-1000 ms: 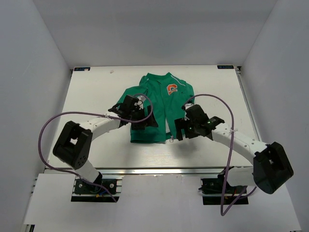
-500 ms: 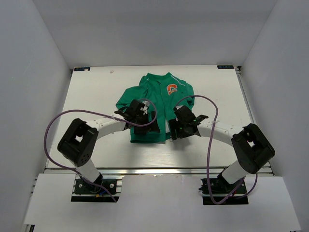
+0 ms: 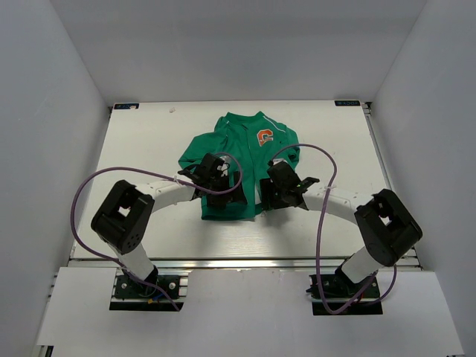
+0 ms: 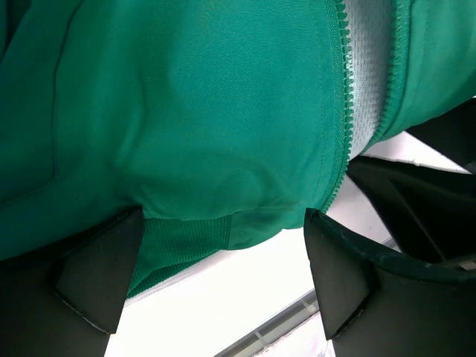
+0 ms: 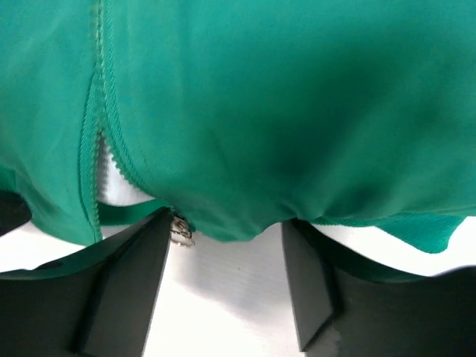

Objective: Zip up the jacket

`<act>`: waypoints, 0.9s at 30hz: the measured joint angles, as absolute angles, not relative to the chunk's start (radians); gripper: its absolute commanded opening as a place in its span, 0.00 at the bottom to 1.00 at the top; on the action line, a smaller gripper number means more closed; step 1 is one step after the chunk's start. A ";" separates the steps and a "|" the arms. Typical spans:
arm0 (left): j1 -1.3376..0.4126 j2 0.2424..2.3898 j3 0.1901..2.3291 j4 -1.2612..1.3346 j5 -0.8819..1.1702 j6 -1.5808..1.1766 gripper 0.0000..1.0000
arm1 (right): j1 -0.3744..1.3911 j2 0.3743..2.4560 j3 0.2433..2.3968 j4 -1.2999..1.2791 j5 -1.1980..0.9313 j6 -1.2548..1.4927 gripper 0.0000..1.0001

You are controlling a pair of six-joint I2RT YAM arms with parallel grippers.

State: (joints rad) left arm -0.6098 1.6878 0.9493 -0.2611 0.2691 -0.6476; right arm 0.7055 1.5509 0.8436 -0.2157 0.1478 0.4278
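Note:
The green jacket point(image 3: 242, 152) lies flat in the middle of the table, orange G patch point(image 3: 264, 137) up and hem toward me. My left gripper point(image 3: 232, 195) is open over the hem left of the zip. In its wrist view the ribbed hem point(image 4: 178, 245) sits just beyond the fingertips point(image 4: 97, 279), and grey lining point(image 4: 368, 74) shows between the parted zip teeth point(image 4: 341, 111). My right gripper point(image 3: 269, 197) is at the hem right of the zip. Its jaws stand apart, and the jacket point(image 5: 297, 97) edge bulges between the fingers point(image 5: 312, 286). The metal zip pull point(image 5: 181, 230) hangs by the left finger.
The white table point(image 3: 149, 149) is walled in at the left, right and back. Purple cables point(image 3: 320, 223) loop over both arms. The table's front rail point(image 4: 275, 323) runs close below the hem. The right gripper's dark body point(image 4: 416, 216) is close beside my left fingers.
My right arm swung left and in to the hem by the zip, and its jaws narrowed somewhat. My left gripper shifted slightly toward the hem and stayed open.

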 measured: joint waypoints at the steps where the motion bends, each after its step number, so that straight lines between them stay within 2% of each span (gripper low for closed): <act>1: -0.610 1.688 0.949 -0.260 0.269 -0.648 0.98 | 0.706 1.555 0.844 -0.211 0.150 0.435 0.56; 3: -0.610 1.688 0.948 -0.260 0.269 -0.649 0.98 | 0.707 1.564 0.844 -0.206 0.154 0.448 0.43; 4: -0.610 1.688 0.948 -0.258 0.269 -0.651 0.98 | 0.707 1.565 0.844 -0.206 0.155 0.452 0.30; 5: -0.610 1.688 0.947 -0.257 0.269 -0.652 0.98 | 0.707 1.565 0.844 -0.205 0.156 0.457 0.24; 7: -0.610 1.688 0.945 -0.253 0.269 -0.653 0.98 | 0.708 1.564 0.843 -0.199 0.158 0.465 0.13; 9: -0.610 1.688 0.945 -0.253 0.269 -0.655 0.98 | 0.708 1.562 0.841 -0.195 0.158 0.471 0.11; 10: -0.610 1.688 0.945 -0.252 0.269 -0.655 0.98 | 0.708 1.559 0.838 -0.194 0.158 0.472 0.02; 11: -0.610 1.688 0.945 -0.252 0.269 -0.655 0.98 | 0.708 1.554 0.835 -0.192 0.155 0.470 0.00; 27: -0.611 1.686 0.941 -0.248 0.257 -0.654 0.96 | 0.707 1.347 0.699 -0.230 -0.042 0.458 0.00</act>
State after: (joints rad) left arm -0.6109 1.6855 0.9409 -0.2478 0.2573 -0.6544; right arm 0.7071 1.3468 0.6994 -0.2298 -0.0418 0.4583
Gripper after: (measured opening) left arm 0.968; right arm 0.015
